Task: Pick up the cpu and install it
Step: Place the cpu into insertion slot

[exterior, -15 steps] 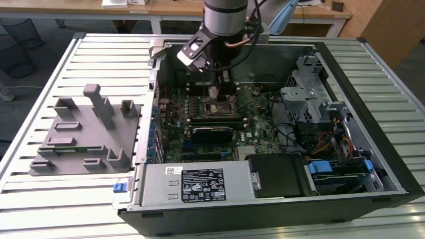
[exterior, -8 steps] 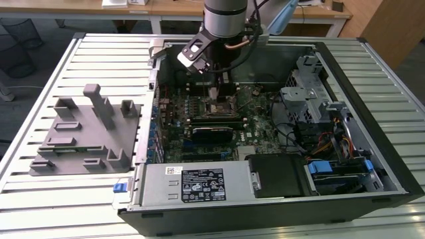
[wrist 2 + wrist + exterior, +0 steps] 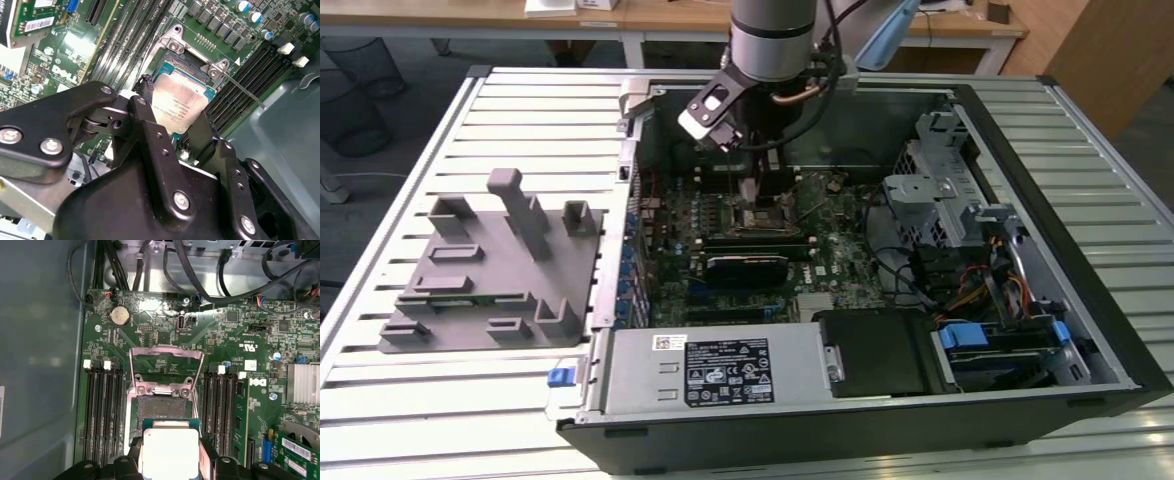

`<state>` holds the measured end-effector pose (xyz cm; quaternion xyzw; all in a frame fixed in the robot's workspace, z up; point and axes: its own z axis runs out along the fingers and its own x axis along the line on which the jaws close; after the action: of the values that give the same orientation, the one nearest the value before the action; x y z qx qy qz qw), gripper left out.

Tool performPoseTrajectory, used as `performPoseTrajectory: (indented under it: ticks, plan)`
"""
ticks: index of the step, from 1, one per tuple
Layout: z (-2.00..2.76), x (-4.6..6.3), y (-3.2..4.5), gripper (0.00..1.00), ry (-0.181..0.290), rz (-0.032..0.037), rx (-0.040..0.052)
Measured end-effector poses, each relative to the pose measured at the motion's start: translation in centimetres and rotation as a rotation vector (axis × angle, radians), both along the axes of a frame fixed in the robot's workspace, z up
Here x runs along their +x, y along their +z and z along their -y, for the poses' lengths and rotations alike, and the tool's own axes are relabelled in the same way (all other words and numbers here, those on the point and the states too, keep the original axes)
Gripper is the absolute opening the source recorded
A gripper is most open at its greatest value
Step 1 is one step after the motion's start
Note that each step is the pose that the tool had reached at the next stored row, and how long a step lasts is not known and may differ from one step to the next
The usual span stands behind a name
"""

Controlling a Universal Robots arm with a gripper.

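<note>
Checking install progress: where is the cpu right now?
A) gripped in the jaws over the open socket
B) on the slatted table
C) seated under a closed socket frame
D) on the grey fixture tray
A: in both wrist views the cpu sits clamped between the jaws of the gripper, above the open socket.

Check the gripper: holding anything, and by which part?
Yes. The gripper is shut on the cpu. Its fingers pinch two opposite side edges, leaving the metal top bare, above the open socket.

cpu (image 3: 170, 447) in gripper (image 3: 170, 462) over socket (image 3: 159, 409), tray (image 3: 467, 290) on the exterior view's left
</note>
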<state>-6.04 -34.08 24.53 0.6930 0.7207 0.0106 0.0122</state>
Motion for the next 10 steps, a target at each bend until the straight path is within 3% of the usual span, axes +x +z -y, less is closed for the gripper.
performPoseTrajectory:
  ticks: [10]
  plan:
    - [-0.11, 0.12, -0.99, 0.53, -0.002, 0.0000, 0.0003]
